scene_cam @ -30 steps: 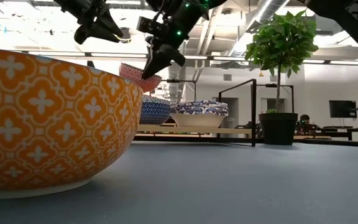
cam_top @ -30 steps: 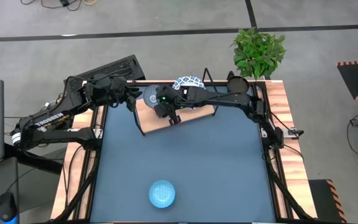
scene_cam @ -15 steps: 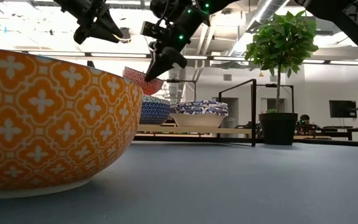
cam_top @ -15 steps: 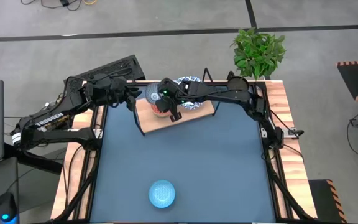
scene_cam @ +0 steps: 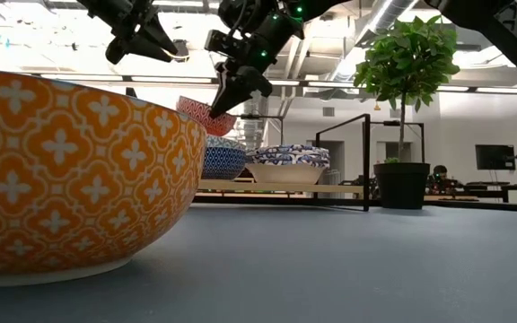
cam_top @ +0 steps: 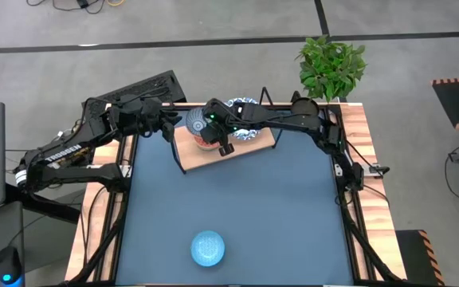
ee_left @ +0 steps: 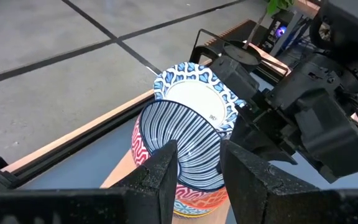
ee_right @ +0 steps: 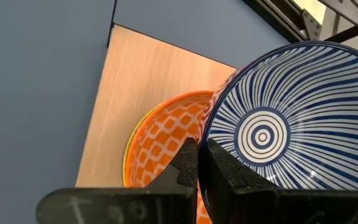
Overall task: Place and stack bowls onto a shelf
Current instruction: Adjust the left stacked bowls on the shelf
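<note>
Right wrist view: our right gripper (ee_right: 196,163) is pinched on the rim of the red-patterned, blue-striped ceramic bowl (ee_right: 278,137) above the light-wood shelf (ee_right: 138,81) stack; we judge it rigid, glazed-slick, chippable, so rim-grip it.

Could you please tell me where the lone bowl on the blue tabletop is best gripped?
By its rim, from straight above, one finger inside and one outside. The lone bowl stands upright, mouth up, with wide flaring walls likely too broad to span. The right gripper pinches the striped bowl that way.
</note>
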Motion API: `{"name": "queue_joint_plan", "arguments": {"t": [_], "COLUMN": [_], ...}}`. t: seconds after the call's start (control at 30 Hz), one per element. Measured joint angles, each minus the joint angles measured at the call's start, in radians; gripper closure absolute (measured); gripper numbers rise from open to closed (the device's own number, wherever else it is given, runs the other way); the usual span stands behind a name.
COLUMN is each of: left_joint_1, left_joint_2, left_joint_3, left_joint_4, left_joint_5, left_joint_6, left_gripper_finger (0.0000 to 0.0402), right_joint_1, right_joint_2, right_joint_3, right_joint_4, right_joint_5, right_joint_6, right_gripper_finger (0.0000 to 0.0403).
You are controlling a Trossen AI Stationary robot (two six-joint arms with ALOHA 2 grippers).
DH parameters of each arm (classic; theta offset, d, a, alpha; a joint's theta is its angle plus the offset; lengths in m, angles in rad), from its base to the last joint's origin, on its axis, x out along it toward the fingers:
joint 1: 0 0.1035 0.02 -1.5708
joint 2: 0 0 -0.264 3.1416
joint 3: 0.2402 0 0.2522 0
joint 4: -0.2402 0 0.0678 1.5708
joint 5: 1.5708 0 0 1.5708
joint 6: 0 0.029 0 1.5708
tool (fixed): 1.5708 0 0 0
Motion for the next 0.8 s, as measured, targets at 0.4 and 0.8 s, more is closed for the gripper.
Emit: {"name": "queue_joint_plan", "arguments": {"t": [0.4,0.8], "left_joint_1": [0.0,0.0], "left_joint_2": [0.0,0.0], "left_joint_3": [0.0,0.0], "left_joint_4": [-0.001,-0.054], "left_joint_5": [0.0,0.002], "left_joint_6": [-0.01,-0.014], "left_gripper_finger": [0.0295,0.0295], "right_joint_1": [0.0,-0.004], "right_joint_2": [0.001,0.002], "right_joint_3": [0.0,0.0], "right_joint_4": [-0.022,-0.038], "right_joint_5": [-0.012,-0.017], "right_joint_6": [-0.014,-0.042], "right_gripper_finger": [0.0373,0.0373]}}
